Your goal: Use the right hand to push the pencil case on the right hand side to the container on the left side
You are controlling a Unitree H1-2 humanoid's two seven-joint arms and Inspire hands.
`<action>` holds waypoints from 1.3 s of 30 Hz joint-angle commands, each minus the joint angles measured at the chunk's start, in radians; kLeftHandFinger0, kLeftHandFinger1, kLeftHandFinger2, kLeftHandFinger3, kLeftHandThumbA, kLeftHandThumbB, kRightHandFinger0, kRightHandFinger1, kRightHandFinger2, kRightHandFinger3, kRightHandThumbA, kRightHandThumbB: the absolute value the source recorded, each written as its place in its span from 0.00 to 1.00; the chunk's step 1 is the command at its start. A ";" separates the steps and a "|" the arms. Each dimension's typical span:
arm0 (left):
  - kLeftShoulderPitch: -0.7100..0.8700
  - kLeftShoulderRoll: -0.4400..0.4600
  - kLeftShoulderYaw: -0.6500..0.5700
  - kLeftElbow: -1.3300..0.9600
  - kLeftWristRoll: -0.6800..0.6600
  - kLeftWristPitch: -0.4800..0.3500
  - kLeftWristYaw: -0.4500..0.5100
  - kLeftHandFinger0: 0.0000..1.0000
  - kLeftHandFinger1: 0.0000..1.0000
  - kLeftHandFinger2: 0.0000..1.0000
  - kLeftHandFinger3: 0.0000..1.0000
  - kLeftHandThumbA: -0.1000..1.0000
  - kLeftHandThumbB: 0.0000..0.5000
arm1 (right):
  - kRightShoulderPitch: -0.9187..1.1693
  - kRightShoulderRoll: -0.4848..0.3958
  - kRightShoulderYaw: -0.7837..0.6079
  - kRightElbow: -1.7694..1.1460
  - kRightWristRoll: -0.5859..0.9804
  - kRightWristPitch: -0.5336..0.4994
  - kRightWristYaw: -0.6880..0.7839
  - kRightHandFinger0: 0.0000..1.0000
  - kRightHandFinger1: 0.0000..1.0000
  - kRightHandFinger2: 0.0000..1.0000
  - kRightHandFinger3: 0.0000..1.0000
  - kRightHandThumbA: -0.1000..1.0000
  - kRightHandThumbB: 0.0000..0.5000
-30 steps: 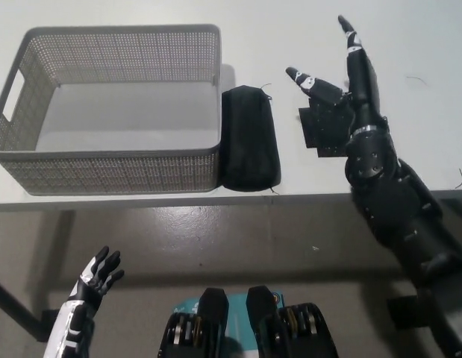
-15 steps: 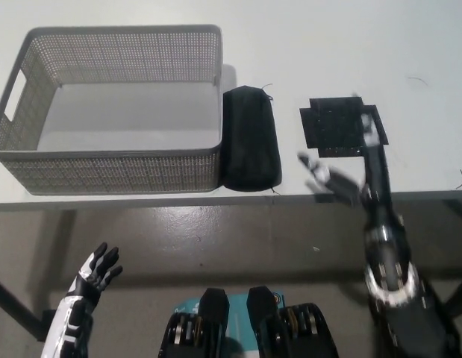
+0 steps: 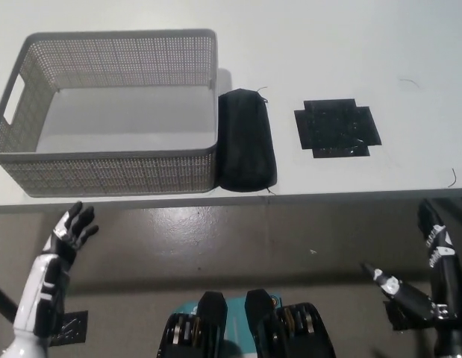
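The black pencil case (image 3: 246,140) lies lengthwise on the white table (image 3: 328,45), its left side touching the right wall of the grey mesh container (image 3: 111,171). The container looks empty inside. My black right hand (image 3: 425,283) is below the table's front edge at the lower right, open with fingers spread, far from the case. My white left hand (image 3: 70,227) hangs at the lower left, also below the table edge, open and holding nothing.
A flat black cross-shaped mark (image 3: 337,127) lies on the table to the right of the pencil case. The table's front edge (image 3: 328,194) runs across the middle of the view, with grey floor below it.
My right arm has drawn back from above the black mark, off the table and down to the lower right. The left hand has risen slightly. The pencil case stays against the container.
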State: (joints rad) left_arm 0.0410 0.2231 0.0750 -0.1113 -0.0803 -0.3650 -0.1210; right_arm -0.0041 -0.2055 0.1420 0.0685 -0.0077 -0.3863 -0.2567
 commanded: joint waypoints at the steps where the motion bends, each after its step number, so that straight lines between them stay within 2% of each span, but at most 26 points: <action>1: -0.026 0.013 0.015 0.009 -0.011 0.010 0.003 1.00 1.00 1.00 1.00 1.00 0.65 | 0.000 0.006 -0.019 -0.012 0.088 -0.084 0.100 1.00 1.00 1.00 1.00 1.00 0.48; 4: -0.039 0.017 0.018 0.019 -0.004 0.015 0.005 1.00 1.00 1.00 1.00 1.00 0.65 | 0.004 0.013 -0.027 -0.005 0.096 -0.084 0.123 1.00 1.00 1.00 1.00 1.00 0.46; 7: -0.058 0.016 0.019 0.039 -0.005 0.014 0.005 1.00 1.00 1.00 1.00 1.00 0.64 | 0.011 0.023 -0.040 0.000 0.110 -0.084 0.138 1.00 1.00 1.00 1.00 1.00 0.51; 12: -0.065 0.012 0.020 0.061 0.011 0.015 0.011 1.00 1.00 1.00 1.00 1.00 0.66 | 0.014 0.039 -0.059 0.011 0.117 -0.084 0.165 1.00 1.00 1.00 1.00 1.00 0.48; 13: -0.065 0.012 0.021 0.065 0.010 0.015 0.011 1.00 1.00 1.00 1.00 1.00 0.65 | 0.014 0.043 -0.063 0.013 0.117 -0.084 0.172 1.00 1.00 1.00 1.00 1.00 0.48; 15: -0.063 0.011 0.023 0.088 0.012 -0.002 0.013 1.00 1.00 1.00 1.00 1.00 0.55 | 0.016 0.048 -0.066 0.017 0.120 -0.084 0.184 1.00 1.00 1.00 1.00 1.00 0.48; 16: -0.063 0.010 0.024 0.093 0.013 -0.005 0.014 1.00 1.00 1.00 1.00 1.00 0.53 | 0.017 0.049 -0.067 0.017 0.121 -0.084 0.188 1.00 1.00 1.00 1.00 1.00 0.48; 19: -0.056 0.004 0.031 0.119 0.007 -0.002 0.021 1.00 1.00 1.00 1.00 1.00 0.55 | 0.020 0.052 -0.068 0.017 0.127 -0.082 0.203 1.00 1.00 1.00 1.00 1.00 0.50; 20: -0.049 0.001 0.035 0.119 0.007 0.010 0.025 1.00 1.00 1.00 1.00 1.00 0.60 | 0.023 0.054 -0.068 0.015 0.142 -0.078 0.214 1.00 1.00 1.00 1.00 1.00 0.50; 23: -0.041 -0.001 0.043 0.137 0.003 0.004 0.023 1.00 1.00 1.00 1.00 1.00 0.59 | 0.021 0.054 -0.076 0.022 0.149 -0.084 0.229 1.00 1.00 1.00 1.00 1.00 0.47; 25: -0.036 0.005 0.052 0.151 -0.004 -0.009 0.020 1.00 1.00 1.00 1.00 1.00 0.59 | 0.020 0.056 -0.080 0.022 0.152 -0.073 0.234 1.00 1.00 1.00 1.00 1.00 0.49; 27: -0.027 0.007 0.068 0.150 0.011 -0.010 0.032 1.00 1.00 1.00 1.00 1.00 0.59 | 0.018 0.060 -0.089 0.026 0.138 -0.076 0.231 1.00 1.00 1.00 1.00 1.00 0.43; 31: -0.021 0.017 0.086 0.157 0.003 -0.018 0.028 1.00 1.00 1.00 1.00 1.00 0.57 | 0.019 0.063 -0.104 0.028 0.120 -0.081 0.226 1.00 1.00 1.00 1.00 1.00 0.43; 34: -0.015 0.029 0.099 0.171 -0.012 -0.047 0.016 1.00 1.00 1.00 1.00 1.00 0.53 | 0.019 0.066 -0.111 0.028 0.140 -0.076 0.238 1.00 1.00 1.00 1.00 1.00 0.47; 39: 0.002 0.030 0.116 0.168 -0.016 -0.040 0.017 1.00 1.00 1.00 1.00 1.00 0.59 | 0.018 0.075 -0.122 0.029 0.135 -0.074 0.246 1.00 1.00 1.00 1.00 1.00 0.46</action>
State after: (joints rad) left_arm 0.0297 0.2337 0.1743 0.0675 -0.0822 -0.3570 -0.1108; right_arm 0.0230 -0.1414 0.0364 0.1055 0.1145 -0.3962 -0.0356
